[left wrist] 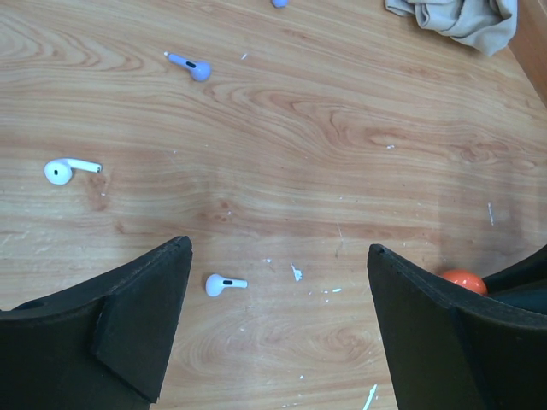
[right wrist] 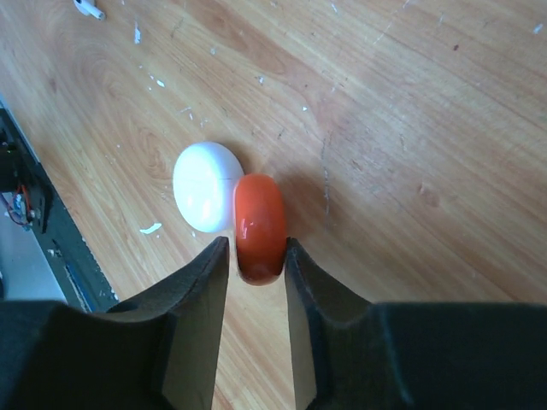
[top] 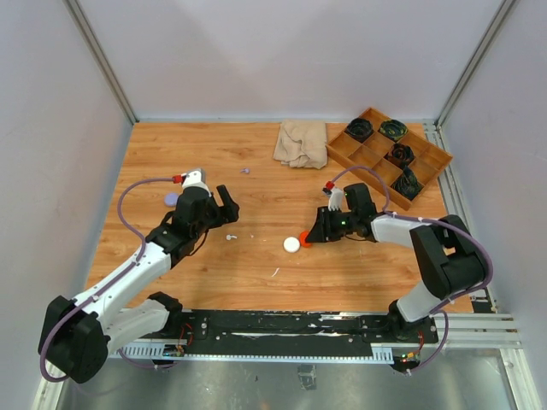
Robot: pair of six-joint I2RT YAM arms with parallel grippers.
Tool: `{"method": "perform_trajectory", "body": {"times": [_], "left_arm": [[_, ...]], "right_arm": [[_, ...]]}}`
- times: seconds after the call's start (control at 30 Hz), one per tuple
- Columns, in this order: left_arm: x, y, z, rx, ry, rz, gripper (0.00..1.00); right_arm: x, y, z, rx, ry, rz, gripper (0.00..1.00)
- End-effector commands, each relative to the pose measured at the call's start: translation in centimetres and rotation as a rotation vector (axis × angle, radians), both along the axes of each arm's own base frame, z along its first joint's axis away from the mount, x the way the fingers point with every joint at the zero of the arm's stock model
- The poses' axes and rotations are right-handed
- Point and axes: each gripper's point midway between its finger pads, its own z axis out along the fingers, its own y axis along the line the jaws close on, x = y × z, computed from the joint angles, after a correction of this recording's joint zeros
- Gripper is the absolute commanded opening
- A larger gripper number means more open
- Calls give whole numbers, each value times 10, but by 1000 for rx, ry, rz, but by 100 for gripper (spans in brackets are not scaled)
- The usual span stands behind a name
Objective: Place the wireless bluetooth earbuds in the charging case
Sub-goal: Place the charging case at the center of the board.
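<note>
Left gripper (left wrist: pixel 279 249) hangs over the table (left wrist: pixel 342 128) with its jaws wide apart and nothing in them. One white earbud (left wrist: pixel 225 284) lies on the wood under the gap, at 7 o'clock in the left wrist view, just beside one finger. A second white earbud (left wrist: pixel 70 170) lies at 9 o'clock and a purple earbud (left wrist: pixel 190 67) at 11 o'clock, both well apart from the jaws. Right gripper (right wrist: pixel 256 249) is clamped on the orange case (right wrist: pixel 259 224), which stands on its edge. The white case (right wrist: pixel 205 186) touches it on its 10 o'clock side in the right wrist view. We think we are at the picking step, for no earbud is in a case yet. Next we need to bring the left gripper down so the near earbud sits between the fingers, then close softly, because it is tiny and could slip away. We cannot see an opening in the orange case, so it may need opening first
</note>
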Motion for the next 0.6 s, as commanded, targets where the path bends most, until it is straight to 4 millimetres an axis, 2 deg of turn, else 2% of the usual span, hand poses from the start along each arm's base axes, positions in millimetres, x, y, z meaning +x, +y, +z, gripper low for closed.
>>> {"method": "perform_trajectory", "body": {"times": [0.0, 0.17, 0.33, 0.43, 0.57], "left_arm": [[2, 10, -7, 15, 8, 49, 89], [3, 14, -7, 28, 20, 74, 89], [8, 25, -10, 60, 41, 128, 89], [13, 35, -9, 80, 66, 166, 89], [22, 60, -3, 127, 89, 254, 89]], "right_arm": [[4, 0, -2, 7, 37, -11, 40], [4, -13, -9, -74, 14, -29, 61], [8, -27, -11, -147, -45, -74, 72], [11, -36, -5, -178, -109, -97, 85], [17, -47, 11, -208, -213, -140, 94]]}}
